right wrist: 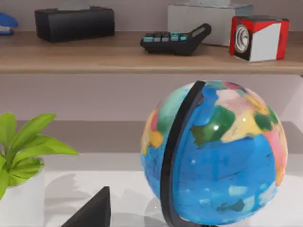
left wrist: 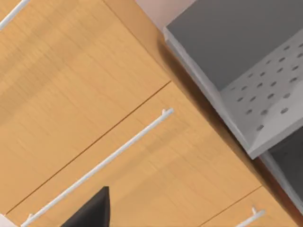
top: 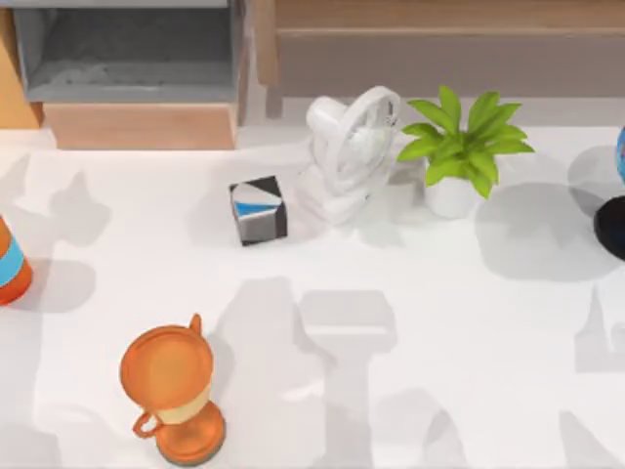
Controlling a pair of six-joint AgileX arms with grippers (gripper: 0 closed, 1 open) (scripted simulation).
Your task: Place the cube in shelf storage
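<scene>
Task judged barely started: shelf storage along the desk's far edge, puzzle cube on the desk, just left of the white fan. Left gripper, right gripper: state cannot be told.

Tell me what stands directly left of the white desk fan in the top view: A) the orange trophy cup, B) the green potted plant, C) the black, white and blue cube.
C: the black, white and blue cube sits just left of the white desk fan.
</scene>
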